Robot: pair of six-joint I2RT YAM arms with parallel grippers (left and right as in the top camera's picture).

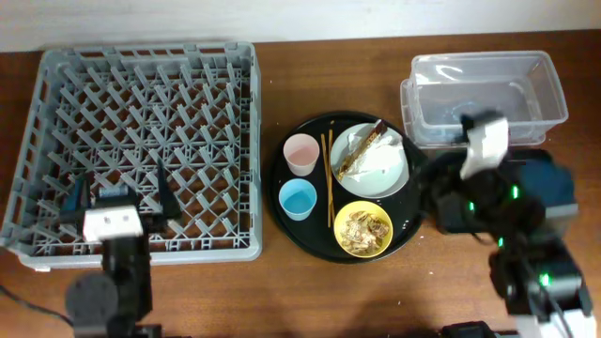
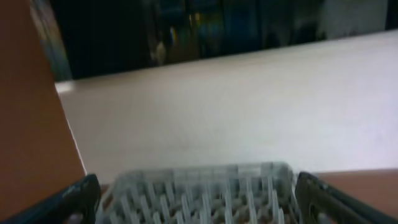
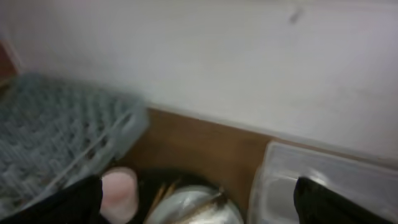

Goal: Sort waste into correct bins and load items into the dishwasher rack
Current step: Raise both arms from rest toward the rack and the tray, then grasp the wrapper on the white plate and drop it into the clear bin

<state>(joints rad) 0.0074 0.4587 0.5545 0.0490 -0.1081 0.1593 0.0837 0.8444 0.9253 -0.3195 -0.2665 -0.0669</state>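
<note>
the grey dishwasher rack (image 1: 141, 52) sits on the left side of the brown desk (image 1: 282, 291), and nothing is loaded among its pegs. just to its right lies a round black tray (image 1: 310, 235) that carries all the dishes. on the tray's left side the pink cup (image 1: 300, 153) stands farther from the robot and the blue cup (image 1: 299, 199) nearer. both are upright, and the chopsticks (image 1: 329, 178) lie lengthwise just beside them on the right. the pale plate (image 1: 385, 174) is at the tray's far right. crumpled white paper (image 1: 362, 150) with a brown-gold wrapper rests on it. the yellow bowl (image 1: 339, 235) sits at the near right with tan food scraps (image 1: 364, 230) inside. the clear tub (image 1: 479, 58) stands at the far right of the desk, near the tray, and looks bare inside. the left gripper (image 2: 198, 186) hangs over the near edge of the rack with its jaws spread wide and nothing between them. its two dark fingers frame the rack's rim in the left wrist view. the right gripper (image 3: 198, 186) is likewise spread wide and holds nothing. its arm is above the desk between the round tray and the tub. its wrist view, which is blurred, takes in the pink cup, the plate, a corner of the rack and the tub's near wall.
</note>
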